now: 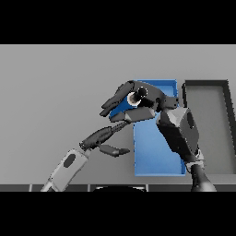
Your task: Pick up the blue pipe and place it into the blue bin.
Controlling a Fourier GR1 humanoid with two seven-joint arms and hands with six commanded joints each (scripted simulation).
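Grey bench (55, 92) carried everything. Dark grey bin (229, 129) sat at 3 o'clock, unused. Blue bin (156, 156) lay centre-right, at 9 o'clock from the grey one. Right robot hand (133, 99) hovered over blue bin's 11 o'clock corner, fingers curled, probably for drop. Blue pipe visible, held in right robot hand. Left robot hand (108, 136) at 7 o'clock, fingers relaxed, idle.

The worktop (55, 92) looks matt, smooth grey. The blue bin (154, 152) looks like smooth, flat-coloured plastic; at its 3 o'clock, the grey bin (207, 133) has a dark matt rim. The right hand (133, 99) looks dark, slightly glossy.
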